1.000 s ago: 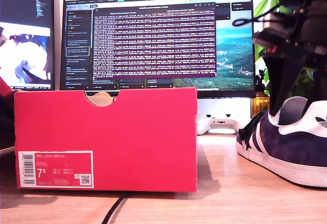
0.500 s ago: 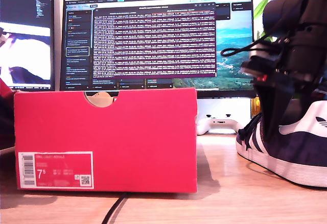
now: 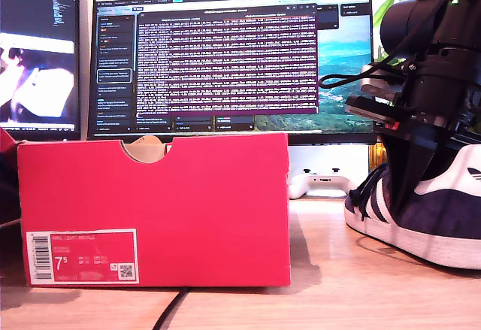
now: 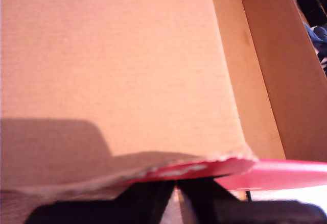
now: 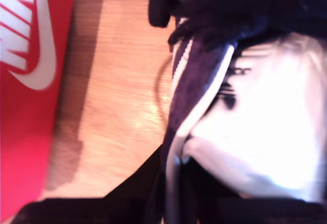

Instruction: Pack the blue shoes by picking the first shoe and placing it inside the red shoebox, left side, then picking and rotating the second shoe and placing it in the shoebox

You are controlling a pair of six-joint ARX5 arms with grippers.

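My second end effector (image 5: 171, 180) is clamped on the collar of the navy suede sneaker (image 3: 421, 213), which sits on the wooden desk (image 3: 331, 270) at the exterior view's right. My first end effector (image 4: 176, 193) is under the pinkish-red cardboard shoebox's edge.

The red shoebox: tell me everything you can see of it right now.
The pinkish-red cardboard shoebox stands upright on the light wooden desk, toward the exterior view's left. Its top edge has a half-round notch; a white barcode label reads 7.5. Its inside is plain brown card, with no shoe visible in the part shown. My first claw is at its red edge.
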